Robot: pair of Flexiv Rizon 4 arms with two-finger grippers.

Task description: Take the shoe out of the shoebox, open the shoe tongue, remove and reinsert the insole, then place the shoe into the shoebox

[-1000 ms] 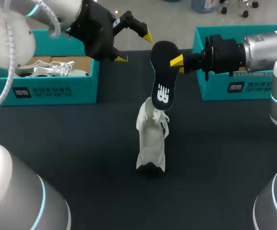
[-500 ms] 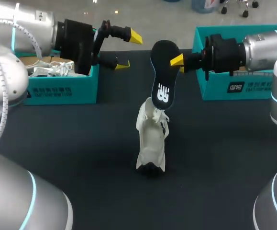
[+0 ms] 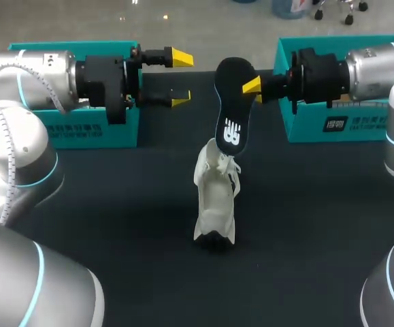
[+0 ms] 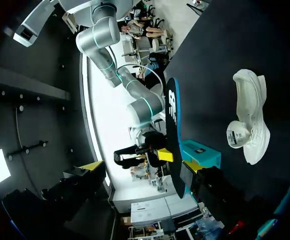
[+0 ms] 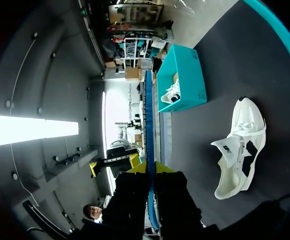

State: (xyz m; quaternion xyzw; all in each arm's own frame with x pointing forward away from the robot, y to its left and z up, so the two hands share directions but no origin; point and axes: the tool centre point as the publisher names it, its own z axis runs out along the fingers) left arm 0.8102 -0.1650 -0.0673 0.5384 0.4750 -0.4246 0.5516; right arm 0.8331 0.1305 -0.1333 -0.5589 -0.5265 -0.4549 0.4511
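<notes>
Head view: right fingers [image 3: 252, 86] pinch insole [image 3: 231, 116] edge above shoe [image 3: 215, 197]; left fingers [image 3: 180, 57] spread, empty.

The shoe [image 3: 215, 201] looks like smooth white synthetic leather with cloth laces. The insole [image 3: 232, 116] is matt black, foam-like. The left shoebox [image 3: 88, 136] and right shoebox [image 3: 367, 126] are matt teal cardboard. The table [image 3: 115, 218] is dark and matt; the left arm [image 3: 43, 68] and right arm [image 3: 377, 65] gleam silvery, satin-smooth
</notes>
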